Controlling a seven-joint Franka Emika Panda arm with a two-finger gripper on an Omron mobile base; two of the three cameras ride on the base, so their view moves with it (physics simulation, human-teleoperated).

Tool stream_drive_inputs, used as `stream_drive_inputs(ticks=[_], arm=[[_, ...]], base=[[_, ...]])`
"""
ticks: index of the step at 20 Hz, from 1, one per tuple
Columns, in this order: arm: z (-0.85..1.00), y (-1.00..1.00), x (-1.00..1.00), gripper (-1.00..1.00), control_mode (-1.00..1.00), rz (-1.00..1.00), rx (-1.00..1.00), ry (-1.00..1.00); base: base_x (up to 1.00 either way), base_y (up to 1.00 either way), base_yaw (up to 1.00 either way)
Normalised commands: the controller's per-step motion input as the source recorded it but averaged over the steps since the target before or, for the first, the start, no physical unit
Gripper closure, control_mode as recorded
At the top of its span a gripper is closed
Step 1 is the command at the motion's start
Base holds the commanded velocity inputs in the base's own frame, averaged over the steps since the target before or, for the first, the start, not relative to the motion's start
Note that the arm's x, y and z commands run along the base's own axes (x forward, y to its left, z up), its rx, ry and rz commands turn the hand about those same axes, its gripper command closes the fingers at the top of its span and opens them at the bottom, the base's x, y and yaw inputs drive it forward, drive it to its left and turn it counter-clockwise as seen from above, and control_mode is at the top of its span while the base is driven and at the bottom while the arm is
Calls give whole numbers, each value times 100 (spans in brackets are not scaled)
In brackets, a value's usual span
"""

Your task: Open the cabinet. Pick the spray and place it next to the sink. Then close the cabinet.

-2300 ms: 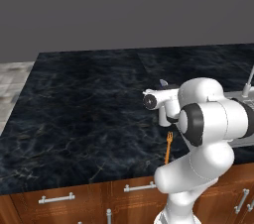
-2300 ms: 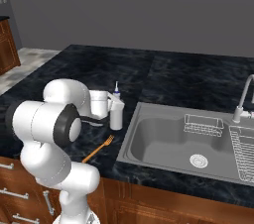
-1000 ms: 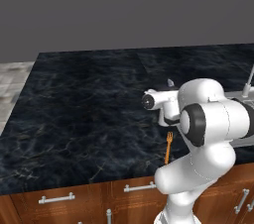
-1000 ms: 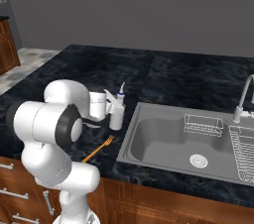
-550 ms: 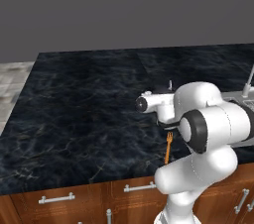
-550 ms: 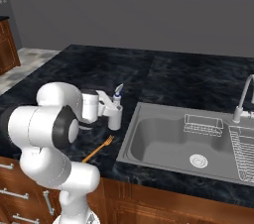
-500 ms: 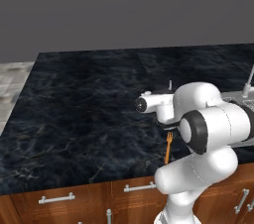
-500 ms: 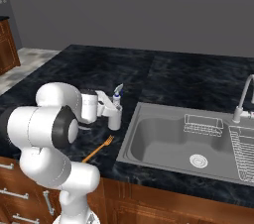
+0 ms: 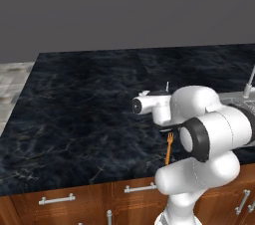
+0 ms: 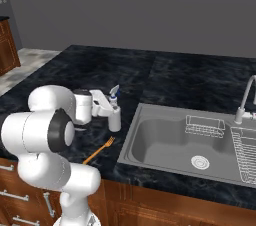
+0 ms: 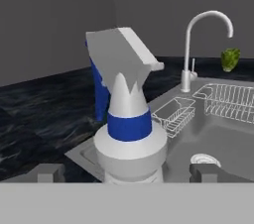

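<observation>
black marble bench [image 10: 200,80] under a plain grey wall, steel sink [image 10: 165,142] set in it. the spray [image 10: 114,115] stands upright on the bench just beside the sink's left rim, an orange fork [image 10: 99,150] lying nearby. over the last couple of seconds the hand [image 10: 106,106] has drawn back from the bottle; its fingers [image 11: 49,172] now sit spread either side of it, not pinching. placement looks done; judging by this, closing the cabinet remains.

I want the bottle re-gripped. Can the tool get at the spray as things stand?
Probably yes: the spray stands on the counter right before the tool, between its fingertips.
</observation>
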Motion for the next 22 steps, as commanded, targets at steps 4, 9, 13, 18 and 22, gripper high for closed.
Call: stream_drive_inputs(ticks=[4, 9, 13, 18, 22], arm=[[-4, 19, -29, -100, -100, -2, 2, -7], [0, 15, -23, -100, -100, -2, 3, 0], [11, 3, -19, -100, -100, 0, 6, 4], [31, 0, -24, -100, -100, 0, 4, 10], [32, 0, -35, -100, -100, 0, 0, 14]], base=[[0, 0, 0], [0, 0, 0], [0, 0, 0], [0, 0, 0], [0, 0, 0]])
